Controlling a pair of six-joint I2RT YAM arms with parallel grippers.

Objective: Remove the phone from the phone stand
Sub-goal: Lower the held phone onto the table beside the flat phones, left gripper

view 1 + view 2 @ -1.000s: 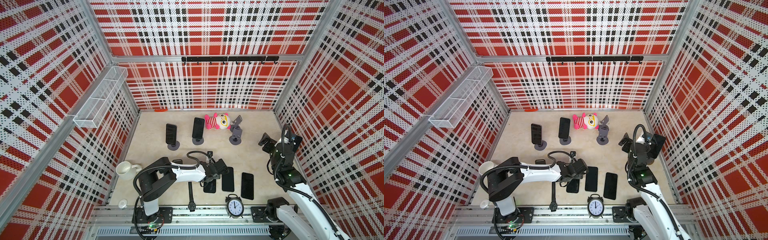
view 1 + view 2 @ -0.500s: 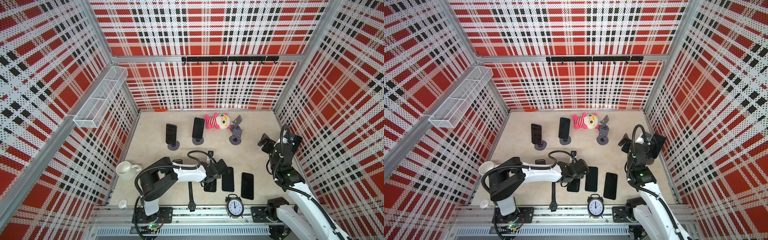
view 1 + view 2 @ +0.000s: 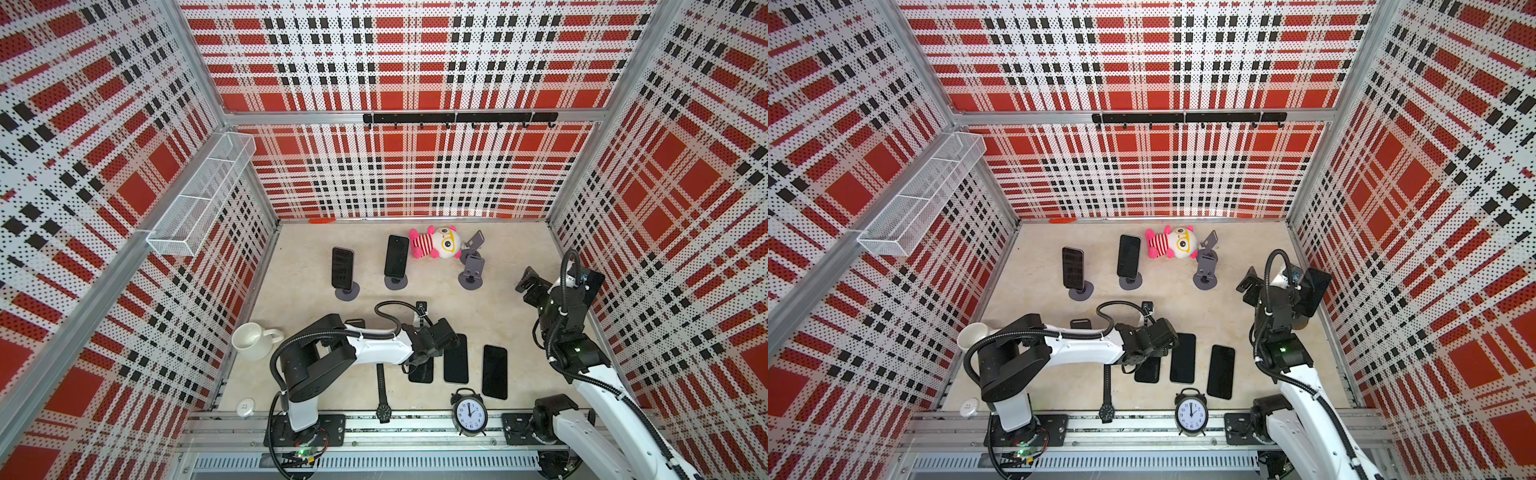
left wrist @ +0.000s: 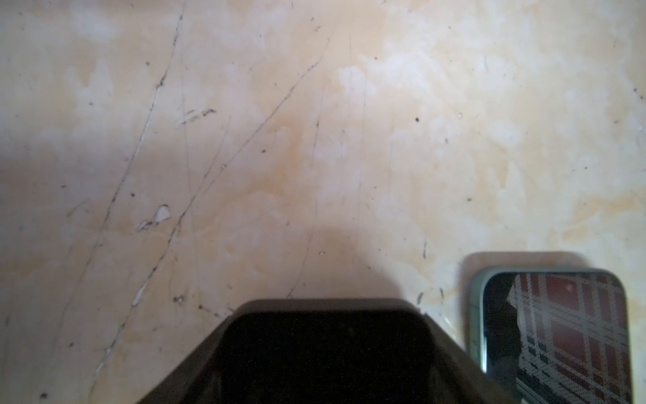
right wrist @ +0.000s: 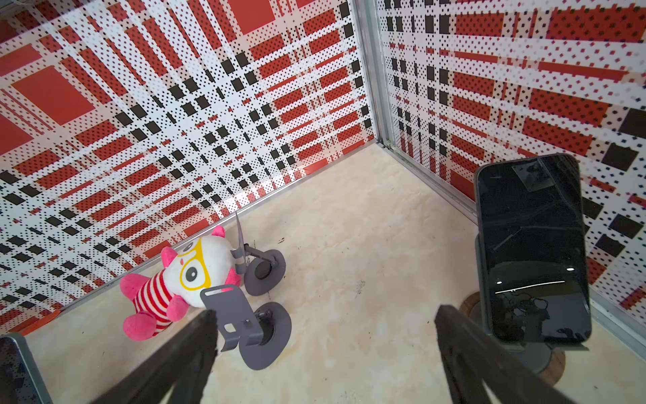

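the phone (image 5: 531, 245) is seen propped on its stand (image 5: 535, 355) by the right wall (image 5: 524, 87), just beside the released right claw (image 5: 325, 314), while the state of the left claw (image 3: 419, 358) cannot be told.

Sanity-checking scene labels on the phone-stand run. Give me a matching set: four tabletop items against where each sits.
1 mug
2 alarm clock
3 plush toy
4 wristwatch

A back, beside the empty stands
B front edge, upright
C by the left wall
D lying flat, left of the flat phones

Pairs: 1-C, 2-B, 3-A, 4-D
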